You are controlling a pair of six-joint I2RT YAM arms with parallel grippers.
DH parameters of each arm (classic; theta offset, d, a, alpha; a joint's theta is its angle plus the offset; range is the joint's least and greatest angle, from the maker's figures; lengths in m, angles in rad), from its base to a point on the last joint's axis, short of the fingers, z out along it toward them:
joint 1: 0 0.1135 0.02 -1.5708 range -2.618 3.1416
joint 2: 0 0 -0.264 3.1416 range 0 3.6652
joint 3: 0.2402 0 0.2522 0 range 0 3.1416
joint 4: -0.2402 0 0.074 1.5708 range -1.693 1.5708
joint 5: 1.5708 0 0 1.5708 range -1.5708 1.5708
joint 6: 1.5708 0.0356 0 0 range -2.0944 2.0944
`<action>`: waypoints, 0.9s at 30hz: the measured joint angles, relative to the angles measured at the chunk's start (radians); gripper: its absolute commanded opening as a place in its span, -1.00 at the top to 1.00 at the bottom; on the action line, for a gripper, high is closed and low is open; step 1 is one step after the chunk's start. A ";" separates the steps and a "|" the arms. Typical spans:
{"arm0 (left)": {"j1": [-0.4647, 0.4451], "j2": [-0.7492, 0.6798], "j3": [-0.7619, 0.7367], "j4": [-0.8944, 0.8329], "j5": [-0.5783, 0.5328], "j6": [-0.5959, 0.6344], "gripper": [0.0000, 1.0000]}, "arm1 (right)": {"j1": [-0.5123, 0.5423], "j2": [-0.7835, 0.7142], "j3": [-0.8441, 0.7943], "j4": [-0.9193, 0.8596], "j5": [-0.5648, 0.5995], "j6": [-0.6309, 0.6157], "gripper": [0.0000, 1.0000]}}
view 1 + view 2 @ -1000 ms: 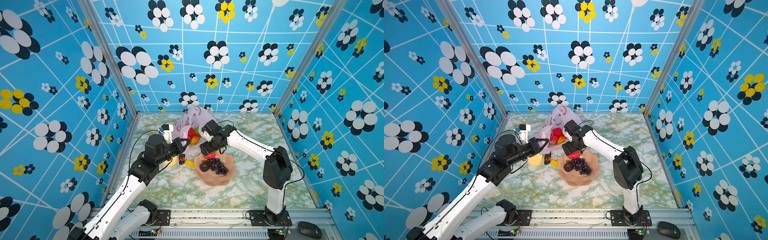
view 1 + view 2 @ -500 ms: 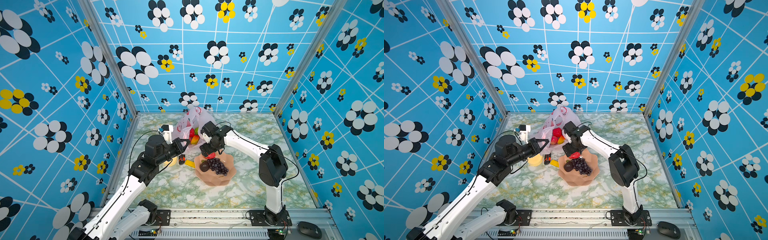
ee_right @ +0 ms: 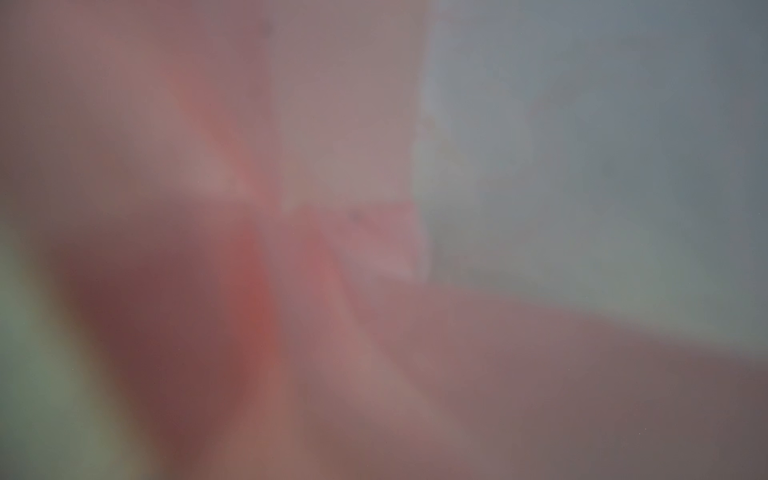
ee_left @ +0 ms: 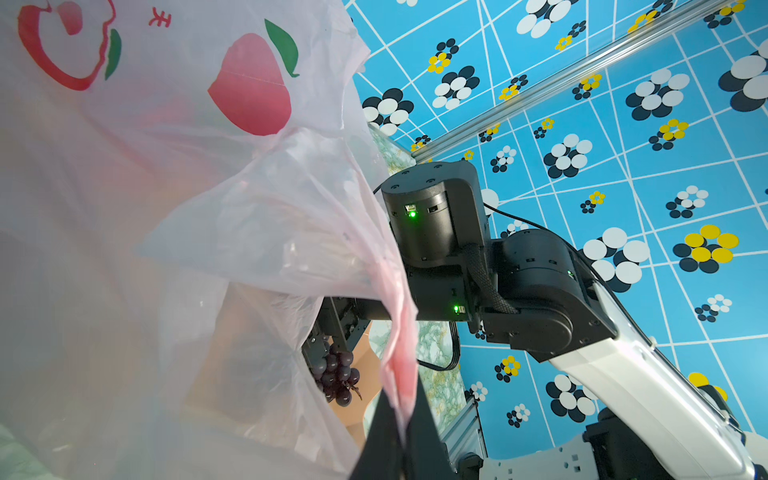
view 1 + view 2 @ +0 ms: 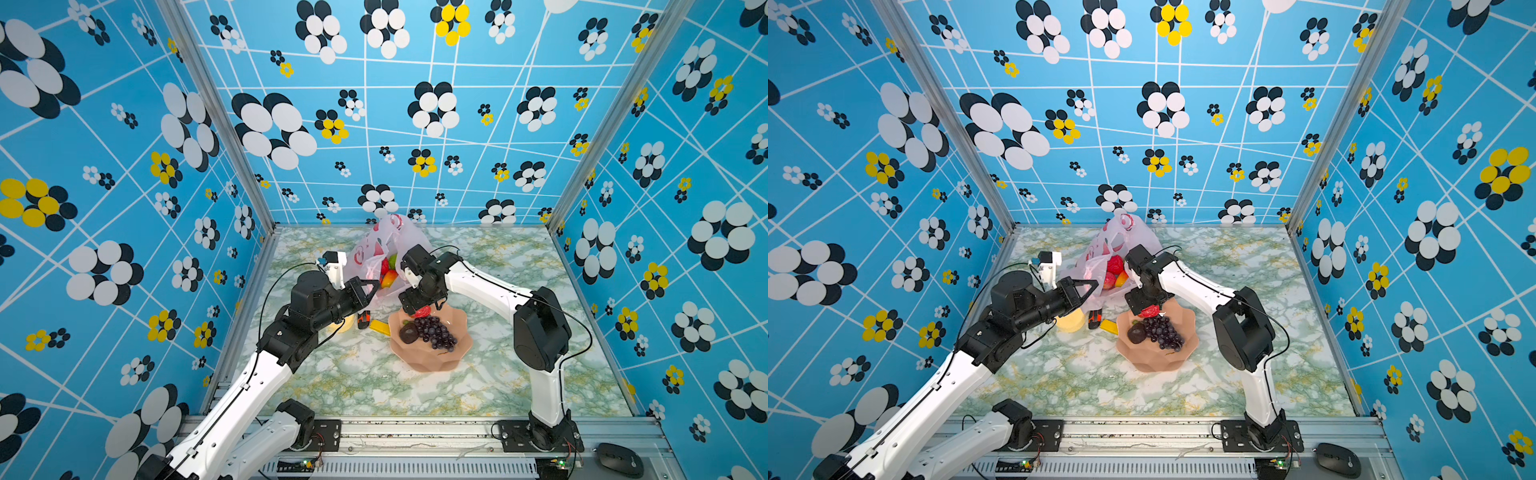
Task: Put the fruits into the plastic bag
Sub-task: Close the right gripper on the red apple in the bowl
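One bag stands near the counter's rear edge, with at least three fruits in its mouth: red, green, orange. One bowl in front of it holds one bunch of grapes, one dark fruit and one red fruit at its rear rim. Since a second ago only the right arm's elbow has swung inward. The left gripper pinches the bag's handle. The right gripper hangs just over the red fruit, beside the bag; its jaws stand open.
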 measured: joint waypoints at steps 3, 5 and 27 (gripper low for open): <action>0.000 -0.006 -0.003 0.000 0.000 0.000 1.00 | 0.002 0.010 0.000 0.000 0.000 0.002 -0.82; 0.000 -0.011 -0.005 0.000 0.000 0.000 1.00 | 0.003 0.012 -0.002 0.000 0.003 0.007 -0.75; 0.000 -0.039 -0.015 -0.005 -0.012 -0.008 1.00 | -0.005 -0.184 -0.169 0.073 0.041 0.058 -0.36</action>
